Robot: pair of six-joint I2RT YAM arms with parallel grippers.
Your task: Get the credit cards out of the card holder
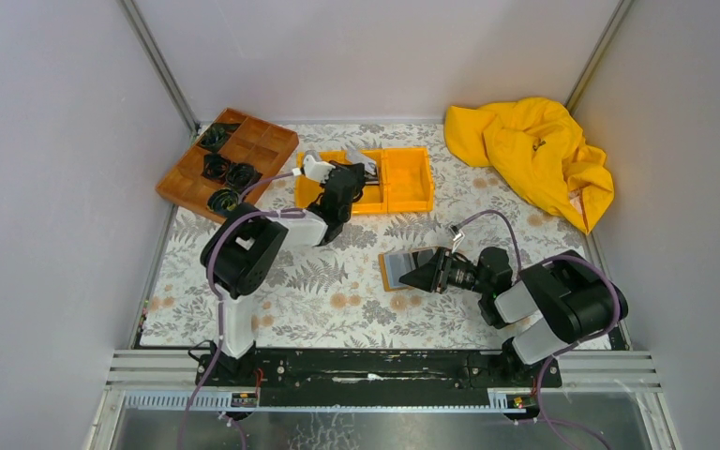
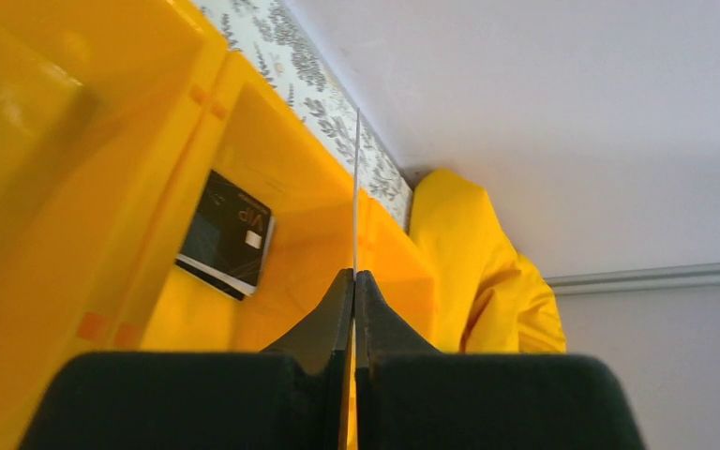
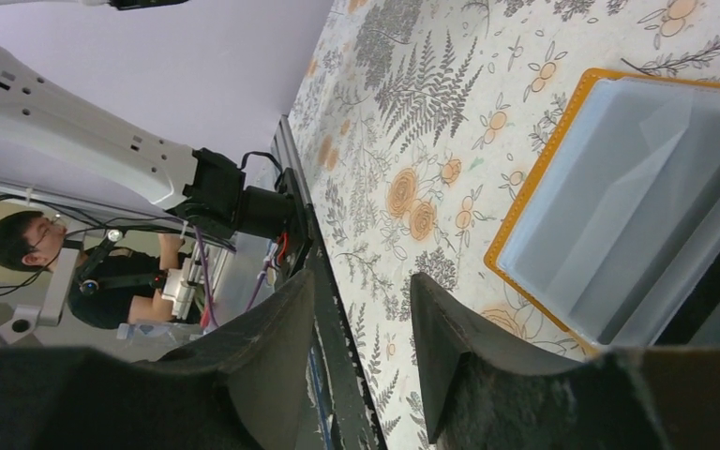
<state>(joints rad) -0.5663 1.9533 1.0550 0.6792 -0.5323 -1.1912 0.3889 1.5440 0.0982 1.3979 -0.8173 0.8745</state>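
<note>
Gripping a thin credit card (image 2: 355,187) edge-on in the left hand (image 2: 354,277) over the orange bin (image 2: 150,94), black card (image 2: 225,234) inside. Holding the right hand (image 3: 361,281) released, empty, just beside the open card holder (image 3: 619,206), nearer than the bin.

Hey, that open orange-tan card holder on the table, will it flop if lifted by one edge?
Probably yes: the flat orange-tan folding card holder lies spread open, so the free half would likely swing at its fold. Lying low and flat on the floral table cover, it should slide rather than tip when pushed.
</note>
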